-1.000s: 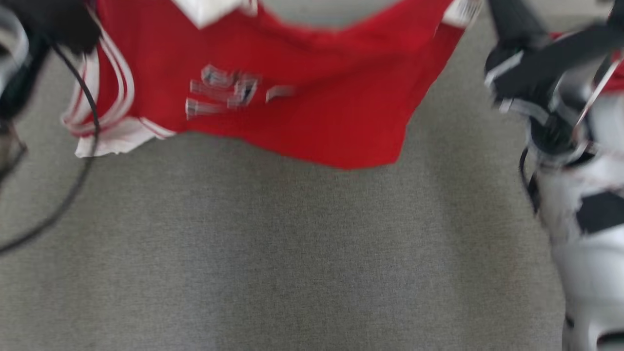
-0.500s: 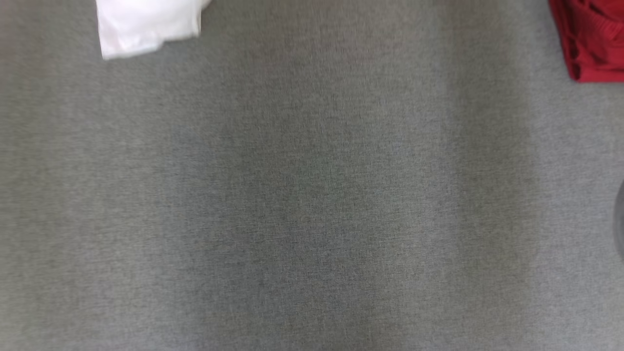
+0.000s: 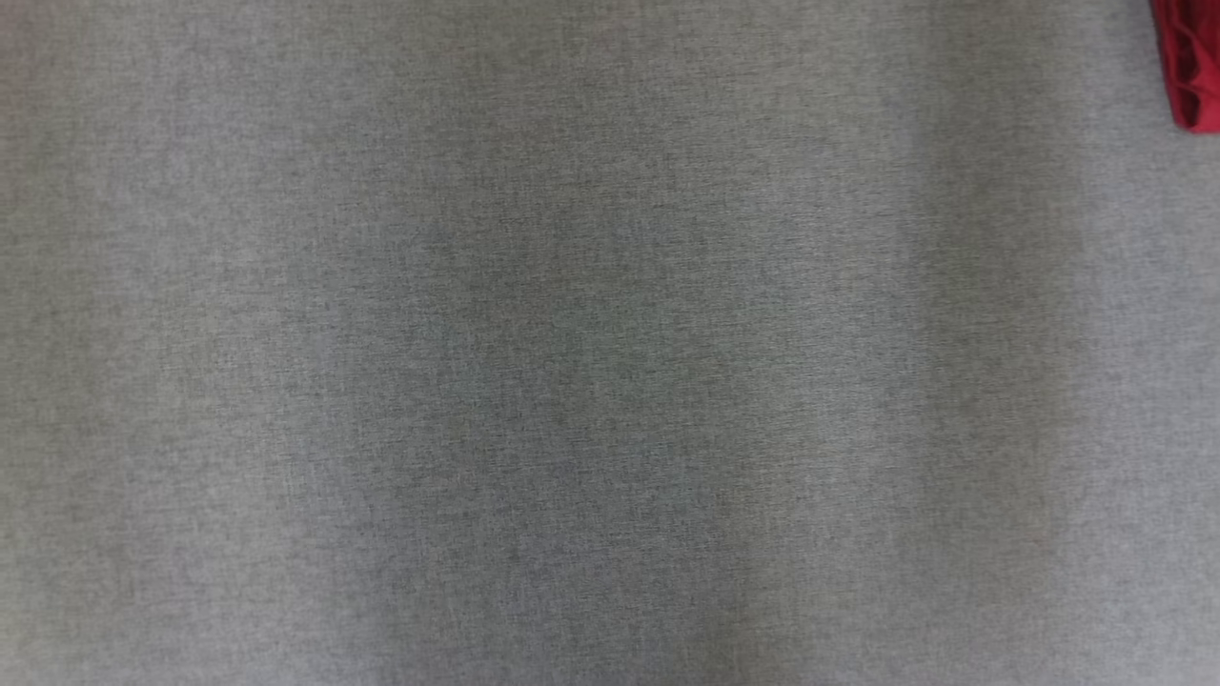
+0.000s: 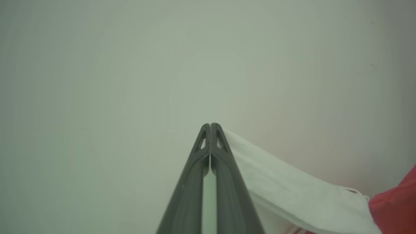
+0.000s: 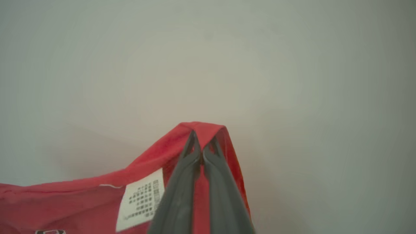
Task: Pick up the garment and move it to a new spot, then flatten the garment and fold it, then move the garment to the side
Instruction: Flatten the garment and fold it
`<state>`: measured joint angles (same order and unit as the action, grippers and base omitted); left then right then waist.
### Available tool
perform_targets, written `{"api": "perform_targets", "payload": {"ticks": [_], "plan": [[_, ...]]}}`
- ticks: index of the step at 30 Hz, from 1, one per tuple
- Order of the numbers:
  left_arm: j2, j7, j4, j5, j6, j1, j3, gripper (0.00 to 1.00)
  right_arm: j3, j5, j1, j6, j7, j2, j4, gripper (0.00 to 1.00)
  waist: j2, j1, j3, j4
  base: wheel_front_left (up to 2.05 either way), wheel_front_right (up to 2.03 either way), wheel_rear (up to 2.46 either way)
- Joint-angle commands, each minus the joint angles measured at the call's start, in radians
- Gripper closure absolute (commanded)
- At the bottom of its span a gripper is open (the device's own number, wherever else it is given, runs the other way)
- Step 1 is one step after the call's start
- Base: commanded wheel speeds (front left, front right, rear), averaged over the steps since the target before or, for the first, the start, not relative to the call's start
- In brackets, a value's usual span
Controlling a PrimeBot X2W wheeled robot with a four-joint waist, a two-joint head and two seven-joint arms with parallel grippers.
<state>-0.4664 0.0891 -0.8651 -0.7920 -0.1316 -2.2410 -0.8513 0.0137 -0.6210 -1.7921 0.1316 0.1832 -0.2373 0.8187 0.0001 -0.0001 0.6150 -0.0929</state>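
Red garment, pinched at two places. In the right wrist view, clenched between the tips of the right pincer: a fold of red cloth drawn up over both fingertips and wrapped a little around them, the rest falling away toward the lower left. Just left of the dark fingers, sewn to the red cloth, a white care label with small dark print, too small to read.

In the left wrist view, left pincer clamped tight, fingers pressed together at the tips with only a thin slit lower down. Gripped there, a white band of the same garment, leaving the tips on their right side and running down to the lower right corner, meeting red cloth at that edge.

In the head view, only a small bunched bit of the red cloth, at the upper right edge, against a grey woven cover. Whether resting on the cover or hanging above it: cannot tell.

Behind both pincers, a pale blurred background.
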Motion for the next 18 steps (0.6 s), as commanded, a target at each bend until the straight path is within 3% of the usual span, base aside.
{"api": "perform_targets", "payload": {"ticks": [1, 18], "plan": [[0.008, 0.017, -0.019, -0.016, 0.003, -0.013, -0.012, 1.00, 0.003, -0.002, -0.010, -0.003, -0.013, 0.004, 0.016, 1.00, -0.0001, 0.0001, 0.002, 0.005, 0.00, 0.00, 0.00], [0.006, 0.102, -0.042, -0.174, 0.003, 0.046, -0.165, 1.00, -0.093, -0.040, 0.052, -0.003, -0.025, -0.053, 0.028, 1.00, -0.0001, 0.0001, 0.006, 0.016, 0.00, 0.00, 0.00]]}}
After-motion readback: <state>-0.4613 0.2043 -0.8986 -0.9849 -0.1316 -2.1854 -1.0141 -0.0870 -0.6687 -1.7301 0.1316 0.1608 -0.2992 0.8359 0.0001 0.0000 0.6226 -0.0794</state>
